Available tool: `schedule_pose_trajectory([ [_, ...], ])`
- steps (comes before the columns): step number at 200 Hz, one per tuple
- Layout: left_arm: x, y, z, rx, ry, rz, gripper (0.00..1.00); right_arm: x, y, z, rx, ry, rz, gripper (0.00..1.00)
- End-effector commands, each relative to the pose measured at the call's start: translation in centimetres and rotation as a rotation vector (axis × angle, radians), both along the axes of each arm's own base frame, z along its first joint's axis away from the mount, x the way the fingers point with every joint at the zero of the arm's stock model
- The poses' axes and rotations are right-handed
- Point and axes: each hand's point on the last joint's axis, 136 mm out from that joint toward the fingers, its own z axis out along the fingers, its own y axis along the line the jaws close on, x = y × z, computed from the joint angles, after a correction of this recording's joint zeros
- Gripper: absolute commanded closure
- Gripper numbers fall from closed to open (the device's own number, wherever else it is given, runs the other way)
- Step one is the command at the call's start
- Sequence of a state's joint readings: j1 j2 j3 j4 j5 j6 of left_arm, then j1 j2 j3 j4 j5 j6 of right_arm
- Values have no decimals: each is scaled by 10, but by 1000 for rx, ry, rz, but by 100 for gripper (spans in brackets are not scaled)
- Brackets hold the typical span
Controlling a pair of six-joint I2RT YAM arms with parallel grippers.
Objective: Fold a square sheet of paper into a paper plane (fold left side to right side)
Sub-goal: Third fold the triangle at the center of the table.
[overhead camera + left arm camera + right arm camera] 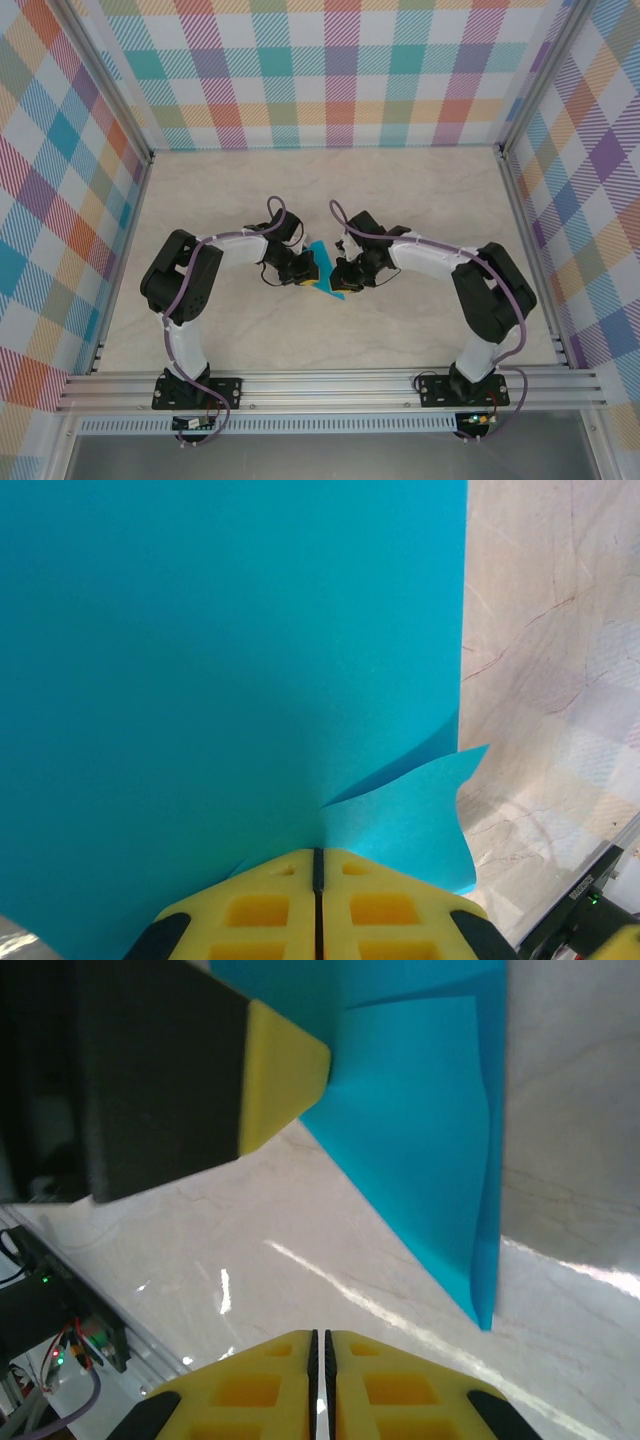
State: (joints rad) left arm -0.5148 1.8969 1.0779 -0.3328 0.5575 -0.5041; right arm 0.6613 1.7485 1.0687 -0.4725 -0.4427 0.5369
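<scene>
My left gripper (pixel 318 858) is pinched shut on the near edge of the teal paper (pixel 200 680). The paper lies just ahead of its fingertips, one creased flap jutting right, the table (pixel 560 630) beyond. My right gripper (pixel 320 1338) is slightly open and empty, with the paper ahead, upper right.

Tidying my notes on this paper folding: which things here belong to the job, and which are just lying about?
Job: teal paper, left gripper pinching it, right gripper slightly open, off the paper.
Just background: table, plaid walls, metal rail.
</scene>
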Motion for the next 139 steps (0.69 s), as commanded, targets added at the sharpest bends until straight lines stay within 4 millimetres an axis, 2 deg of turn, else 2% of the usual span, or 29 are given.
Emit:
schedule_pose_trajectory([
  [1, -8, 15, -17, 105, 19, 0, 93, 5, -1, -15, -50, 30, -22, 88],
  [100, -7, 15, -14, 107, 13, -3, 93, -13, -26, -58, -179, 106, -40, 88],
  [139, -2, 14, -3, 100, -13, -5, 92, -21, -38, -74, -235, 132, -47, 89],
])
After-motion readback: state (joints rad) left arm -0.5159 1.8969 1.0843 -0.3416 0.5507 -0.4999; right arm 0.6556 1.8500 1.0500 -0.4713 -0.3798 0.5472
